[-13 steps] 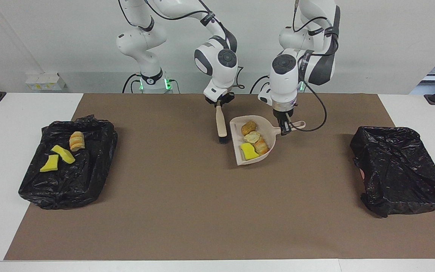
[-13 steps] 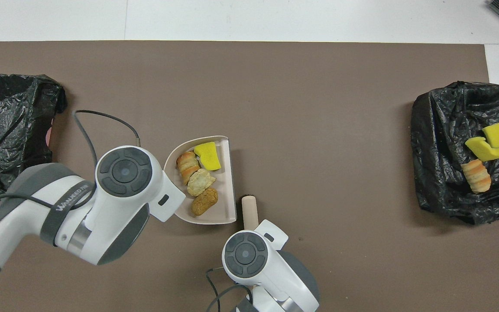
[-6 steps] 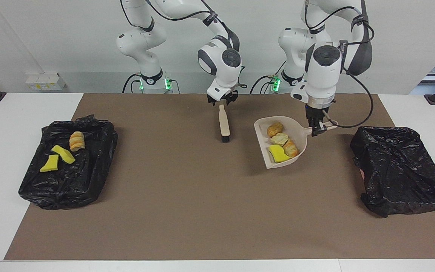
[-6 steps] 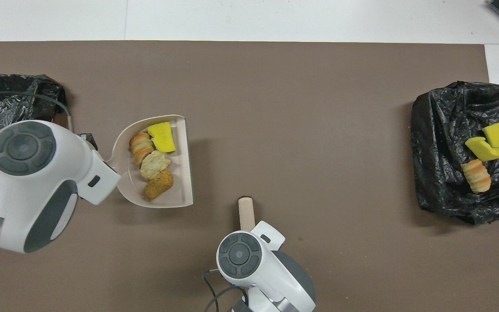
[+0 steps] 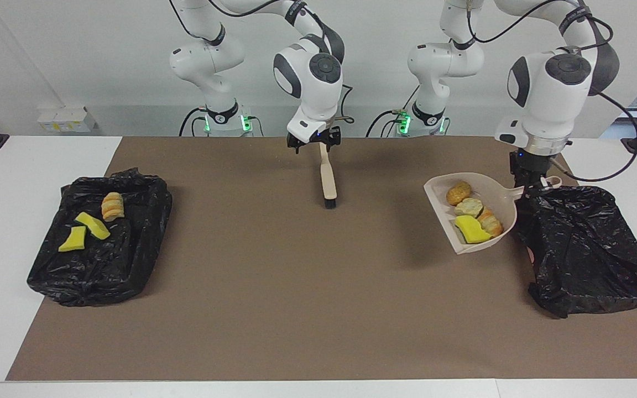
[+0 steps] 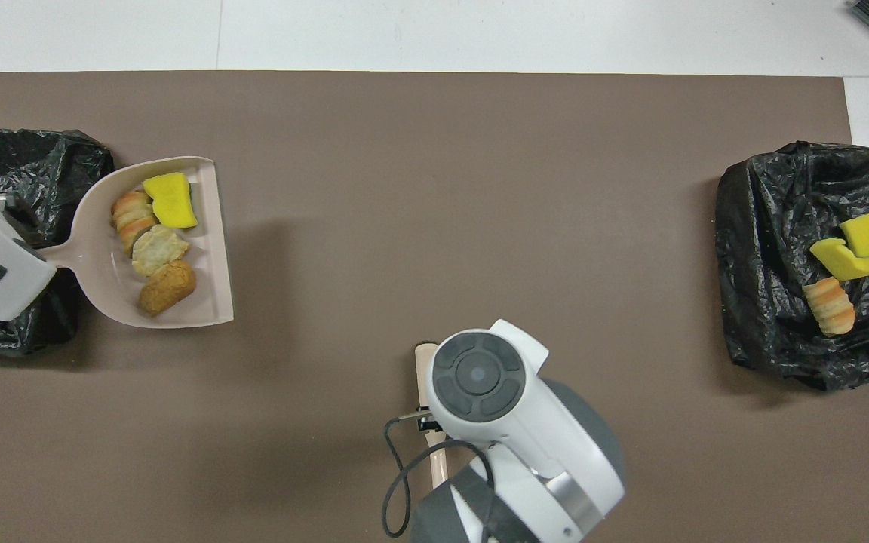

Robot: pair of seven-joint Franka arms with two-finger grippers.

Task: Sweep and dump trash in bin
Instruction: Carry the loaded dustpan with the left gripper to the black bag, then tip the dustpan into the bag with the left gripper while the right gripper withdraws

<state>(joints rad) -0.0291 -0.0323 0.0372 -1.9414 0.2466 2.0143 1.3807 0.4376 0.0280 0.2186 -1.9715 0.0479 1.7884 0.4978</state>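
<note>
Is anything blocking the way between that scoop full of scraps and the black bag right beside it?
Nothing visible. The left tool holds the dustpan, with the trash in it, raised right beside the black-lined bin, handle toward the bin. Its open mouth points away from the bin, so it probably needs turning.

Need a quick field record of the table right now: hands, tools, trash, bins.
left hand: shut on the dustpan handle, over the edge of the bin at the left arm's end
dustpan: raised, carrying four pieces
trash in dustpan: one yellow sponge chunk, three bread bits
right hand: open, above the brush handle
brush: lying on the mat, released
bin at the left arm's end: black liner, no trash visible in it
bin at the right arm's end: holds two sponge chunks and one bread bit
</note>
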